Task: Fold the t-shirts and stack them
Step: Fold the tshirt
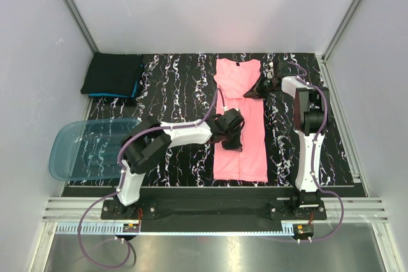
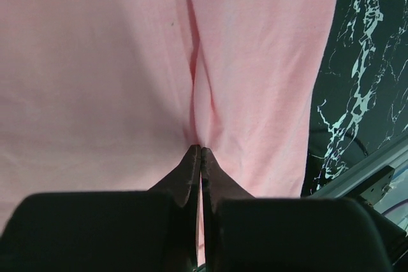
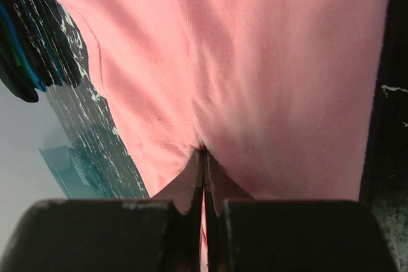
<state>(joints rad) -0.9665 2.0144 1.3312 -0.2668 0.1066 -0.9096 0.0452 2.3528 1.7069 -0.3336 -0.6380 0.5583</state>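
The pink t-shirt point(image 1: 241, 157) lies flat on the black marbled table point(image 1: 172, 81) (the folded black and teal t-shirts point(image 1: 113, 76) sit in the far left corner), and the left jaws and right jaws are each pinched shut on its cloth.

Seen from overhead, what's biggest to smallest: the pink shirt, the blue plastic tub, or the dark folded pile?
1 and 2 (tied): pink t-shirt and blue tub. The shirt is longer and the tub wider, so they are too close to rank.
3: dark folded pile, clearly the smallest.
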